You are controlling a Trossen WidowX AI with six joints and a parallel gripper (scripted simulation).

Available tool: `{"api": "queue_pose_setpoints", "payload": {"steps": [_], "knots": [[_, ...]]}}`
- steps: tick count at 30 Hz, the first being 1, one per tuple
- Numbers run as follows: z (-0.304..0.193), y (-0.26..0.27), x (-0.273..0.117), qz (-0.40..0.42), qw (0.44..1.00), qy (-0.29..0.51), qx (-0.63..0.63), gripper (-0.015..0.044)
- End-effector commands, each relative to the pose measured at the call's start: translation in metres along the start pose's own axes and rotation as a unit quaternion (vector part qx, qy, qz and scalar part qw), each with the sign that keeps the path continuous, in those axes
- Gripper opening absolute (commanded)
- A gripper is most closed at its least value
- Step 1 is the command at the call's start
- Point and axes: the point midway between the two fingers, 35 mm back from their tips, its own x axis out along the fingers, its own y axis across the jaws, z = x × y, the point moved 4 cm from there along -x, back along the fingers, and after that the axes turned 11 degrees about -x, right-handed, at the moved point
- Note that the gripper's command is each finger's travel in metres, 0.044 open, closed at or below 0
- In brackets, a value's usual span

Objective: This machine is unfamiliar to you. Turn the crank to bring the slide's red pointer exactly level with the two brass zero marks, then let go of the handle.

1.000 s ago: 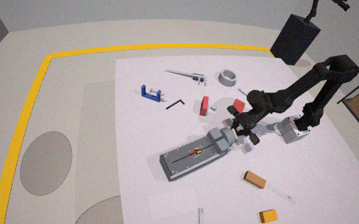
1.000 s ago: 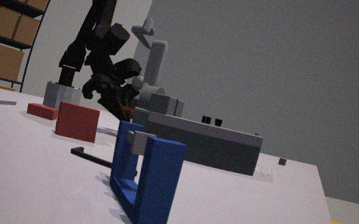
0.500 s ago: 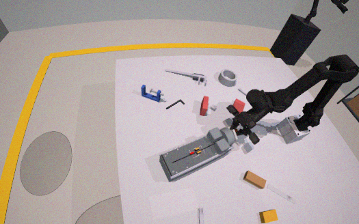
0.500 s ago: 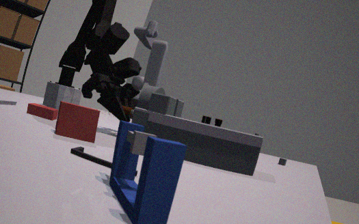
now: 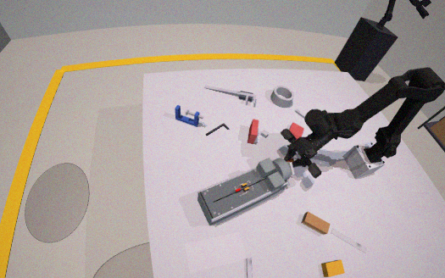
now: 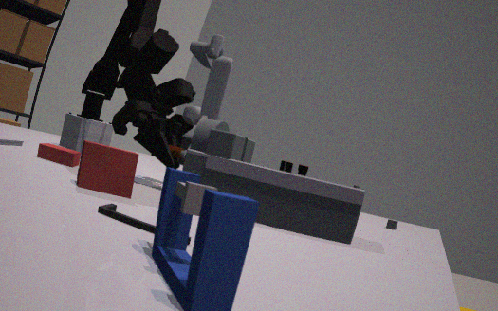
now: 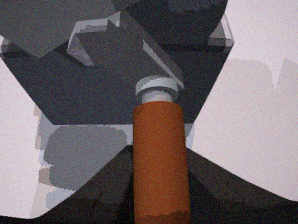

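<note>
The grey machine point(image 5: 230, 208) point(image 6: 304, 209) lies on the table, with its crank end nearest the arm. The red pointer point(image 5: 237, 190) sits in the slot just short of the two brass marks point(image 5: 244, 185) point(image 5: 247, 189), on the side away from the crank. The orange handle point(image 6: 176, 149) point(image 7: 159, 135) is joined to the grey crank arm point(image 7: 137, 55), which slants up and left to its hub in the wrist view. My gripper point(image 5: 290, 160) point(image 6: 175, 155) point(image 7: 153, 155) is shut on the handle; the fingers stand on both sides of it. In the exterior view the pointer is hidden.
A red block point(image 5: 253, 131) point(image 6: 107, 169) and a second red block point(image 5: 297, 130) point(image 6: 58, 155) lie near the arm. A blue clamp point(image 5: 187, 119) point(image 6: 224, 246), a hex key point(image 5: 216, 130), a caliper point(image 5: 225, 91), a grey ring point(image 5: 281, 97), a brown-handled tool point(image 5: 316, 223) and a yellow block point(image 5: 333, 268) lie around.
</note>
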Motion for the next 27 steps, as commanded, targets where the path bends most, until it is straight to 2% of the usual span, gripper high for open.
{"api": "queue_pose_setpoints", "payload": {"steps": [1,27], "knots": [[0.002,-0.008,-0.004,-0.009,1.0,-0.004,0.0,0.0],[0.011,-0.016,-0.016,-0.009,1.0,-0.004,0.0,0.0]]}}
